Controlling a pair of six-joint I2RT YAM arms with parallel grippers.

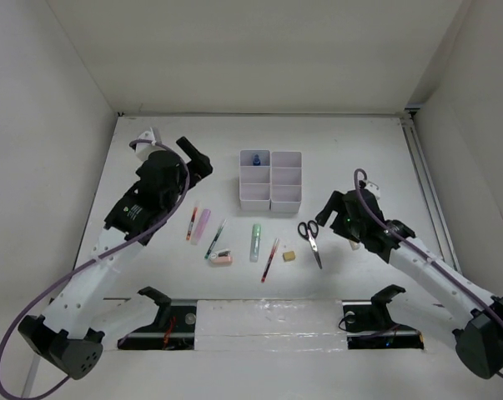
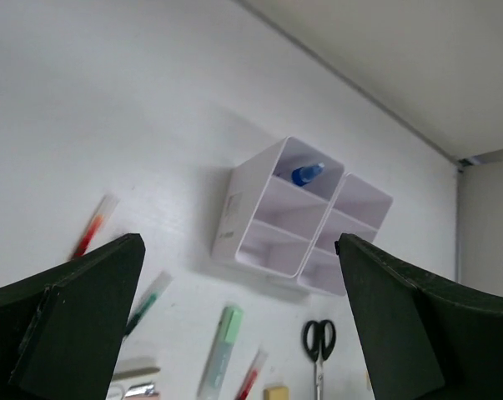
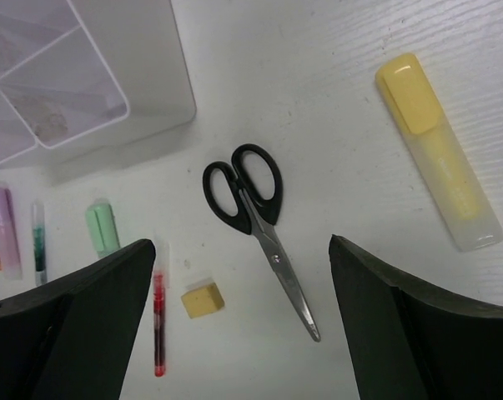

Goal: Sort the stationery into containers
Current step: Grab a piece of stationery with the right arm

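The white organiser (image 1: pixel 270 179) stands at the table's middle back, with a blue-capped tube (image 1: pixel 255 158) in its far left compartment. In front of it lie a red pen (image 1: pixel 191 223), pink marker (image 1: pixel 202 222), dark pen (image 1: pixel 215 238), pink stapler (image 1: pixel 221 258), green marker (image 1: pixel 255 242), second red pen (image 1: pixel 269 260), tan eraser (image 1: pixel 289 256) and black-handled scissors (image 1: pixel 310 240). My left gripper (image 2: pixel 239 242) hangs open and empty, up left of the organiser (image 2: pixel 234 208). My right gripper (image 3: pixel 241 250) hovers open over the scissors (image 3: pixel 255 225), touching nothing. A yellow marker (image 3: pixel 435 146) lies to their right.
White walls close in the table on the left, back and right. A rail (image 1: pixel 422 183) runs along the right edge. The eraser (image 3: pixel 203 300) and red pen (image 3: pixel 158 321) lie just left of the scissors' blades. Two black arm mounts (image 1: pixel 155 304) sit at the near edge.
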